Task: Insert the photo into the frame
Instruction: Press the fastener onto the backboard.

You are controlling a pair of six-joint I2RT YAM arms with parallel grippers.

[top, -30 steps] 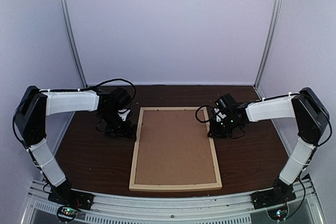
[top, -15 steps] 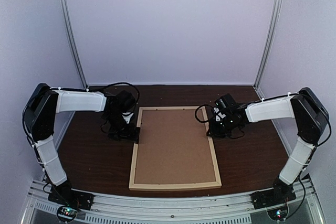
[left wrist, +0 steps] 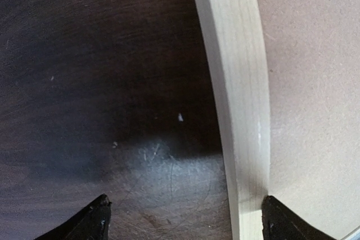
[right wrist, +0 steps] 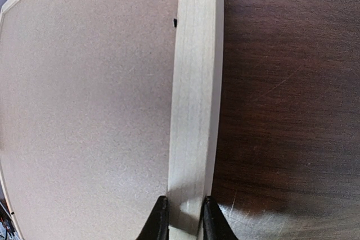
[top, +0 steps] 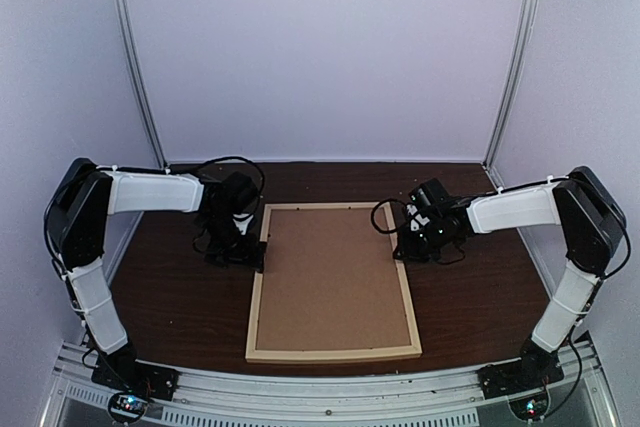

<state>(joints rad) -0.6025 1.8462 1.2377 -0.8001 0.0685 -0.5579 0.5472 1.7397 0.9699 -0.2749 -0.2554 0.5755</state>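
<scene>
1. The frame is lying flat in the centre of the top view on the dark wooden table, with its long sides running up from the bottom edge.
2. A brown backing board is filling the opening, sitting inside the pale wood strips.
3. The left gripper is standing with its jaws spread wide at the upper left of the frame. In its wrist view, one fingertip is showing over bare table at the lower left. The other is showing at the lower right by the board's edge, with the frame's left strip between them. Whether either one is touching the wood cannot be told.
4. The right gripper is pinching the frame's right strip near its upper end. One finger is pressing the board side and the other the table side.
</scene>
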